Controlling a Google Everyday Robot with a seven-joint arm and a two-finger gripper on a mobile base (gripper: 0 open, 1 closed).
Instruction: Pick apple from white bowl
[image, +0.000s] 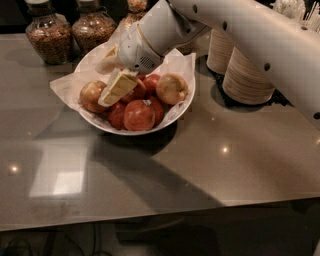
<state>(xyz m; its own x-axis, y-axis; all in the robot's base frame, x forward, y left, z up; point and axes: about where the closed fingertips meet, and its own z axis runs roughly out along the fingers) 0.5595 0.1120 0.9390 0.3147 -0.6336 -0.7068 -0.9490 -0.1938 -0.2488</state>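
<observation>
The white bowl (175, 112) stands on the table's back half, lined with crumpled white paper and holding several apples. The apple (90, 97), dull orange-red mottled with yellow, lies at the bowl's left side. My gripper (101, 85) is open and reaches down into the bowl from the upper right. One cream finger (117, 87) lies along the apple's right side. The other finger (107, 62) is behind the apple, over the paper. A paler yellow apple (171, 88) lies at the right. Deep red apples (139, 115) fill the middle and front.
Three glass jars (47, 37) of brown grains stand behind the bowl at the left. Stacks of beige disposable bowls (247, 75) stand at the right, under my arm (250, 35). The grey table's front edge (160, 212) runs across the bottom.
</observation>
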